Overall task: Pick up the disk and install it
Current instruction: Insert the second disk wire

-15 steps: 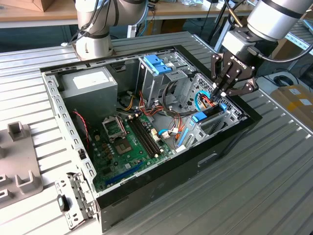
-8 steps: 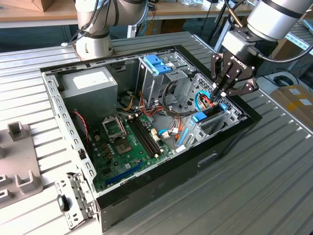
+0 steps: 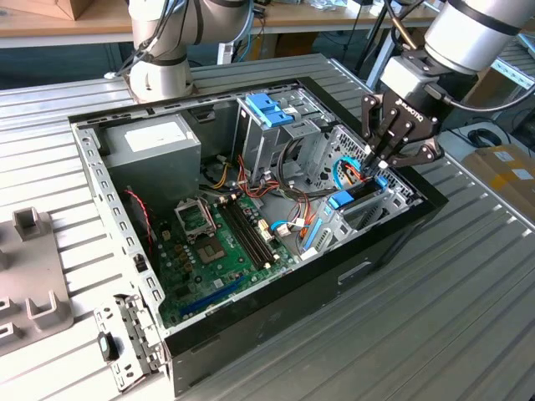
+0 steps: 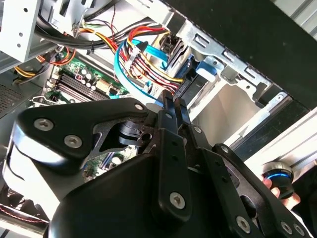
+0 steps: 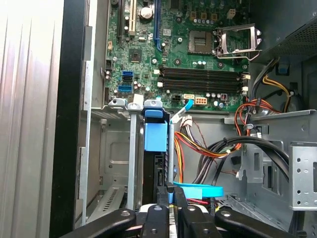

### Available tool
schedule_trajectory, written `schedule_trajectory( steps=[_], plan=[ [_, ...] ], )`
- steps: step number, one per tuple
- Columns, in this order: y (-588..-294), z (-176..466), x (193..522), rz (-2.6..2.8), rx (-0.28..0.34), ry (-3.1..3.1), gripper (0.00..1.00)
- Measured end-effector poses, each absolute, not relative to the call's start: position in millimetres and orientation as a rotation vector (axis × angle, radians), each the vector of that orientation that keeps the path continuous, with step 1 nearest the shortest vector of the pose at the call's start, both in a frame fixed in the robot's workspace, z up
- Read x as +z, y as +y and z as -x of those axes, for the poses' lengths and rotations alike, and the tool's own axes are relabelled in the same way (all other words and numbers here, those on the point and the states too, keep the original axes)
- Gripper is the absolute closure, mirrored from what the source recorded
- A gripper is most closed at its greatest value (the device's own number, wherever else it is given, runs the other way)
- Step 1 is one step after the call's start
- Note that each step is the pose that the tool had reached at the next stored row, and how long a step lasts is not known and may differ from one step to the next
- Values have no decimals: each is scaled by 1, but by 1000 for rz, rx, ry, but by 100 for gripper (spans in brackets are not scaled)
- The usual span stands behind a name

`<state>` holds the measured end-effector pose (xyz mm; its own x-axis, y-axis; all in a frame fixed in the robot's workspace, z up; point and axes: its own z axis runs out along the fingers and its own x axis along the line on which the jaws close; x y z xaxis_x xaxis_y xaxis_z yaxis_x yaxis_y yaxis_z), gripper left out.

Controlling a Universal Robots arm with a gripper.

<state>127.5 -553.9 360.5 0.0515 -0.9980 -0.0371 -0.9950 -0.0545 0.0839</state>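
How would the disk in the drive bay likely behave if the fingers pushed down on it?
The disk probably stays stiff: it stands on edge between metal bay walls. It likely slides rather than tips, guided by them. The gripper looks shut at its upper edge, so slipping seems possible.

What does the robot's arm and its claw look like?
The arm is a fat, round, silvery-grey tube with a dark ring around it, and a black cable runs beside it. At its end sits the gripper, made of black metal links joined by shiny silver screws, with small white lettering on its body. Its jaws are thin black bars.
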Motion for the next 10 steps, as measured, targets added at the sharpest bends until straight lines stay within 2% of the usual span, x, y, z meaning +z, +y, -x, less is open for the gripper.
schedule_trajectory(
  steps=[10],
  plan=[
    [-561,-124,355,-2252,-132,-2135,84]
  ],
)
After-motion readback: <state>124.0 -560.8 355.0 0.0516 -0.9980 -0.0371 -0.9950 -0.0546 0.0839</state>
